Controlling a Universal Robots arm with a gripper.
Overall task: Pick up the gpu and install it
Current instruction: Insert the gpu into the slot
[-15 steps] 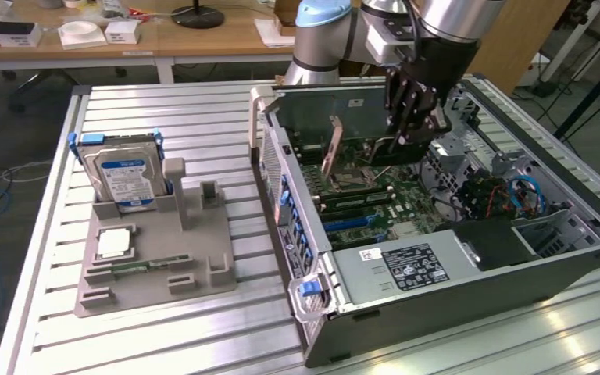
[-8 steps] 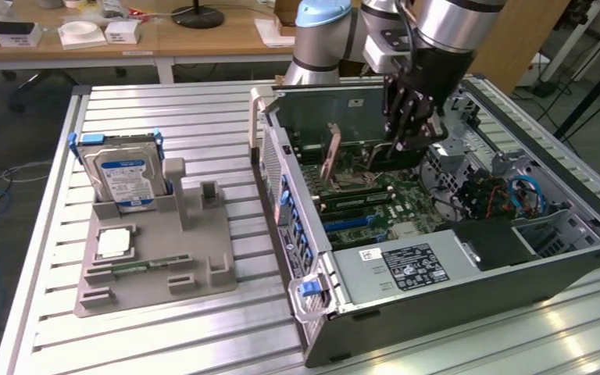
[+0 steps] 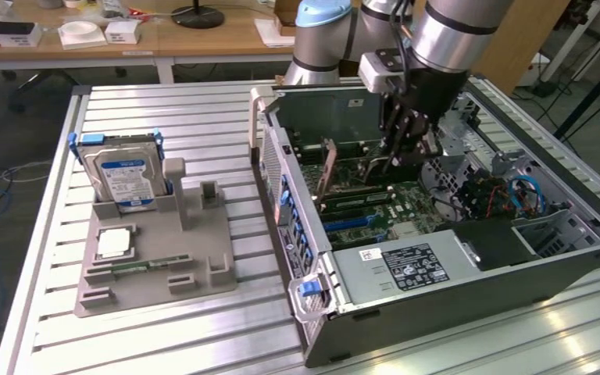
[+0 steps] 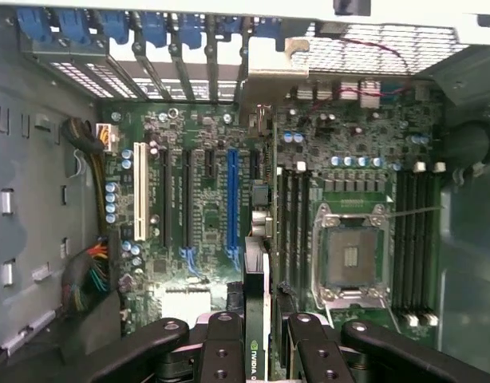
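On ribbed aluminium bench (image 3: 175, 117), centre right of exterior view: open grey tower case (image 3: 321, 328), green motherboard (image 4: 197, 215) inside. Step judged: seating card. Keep thin black gpu (image 4: 257, 351) upright, edge square over slot, likely long blue slot (image 4: 231, 199) just beside it; press straight down, no tilt. Black fingers (image 4: 221, 351) pinching gpu by both faces. Left of exterior view: grey plastic holder (image 3: 154, 289) with silver blue-white-labelled hard drive (image 3: 123, 176) upright, small green memory stick (image 3: 138, 267) on its long edge.
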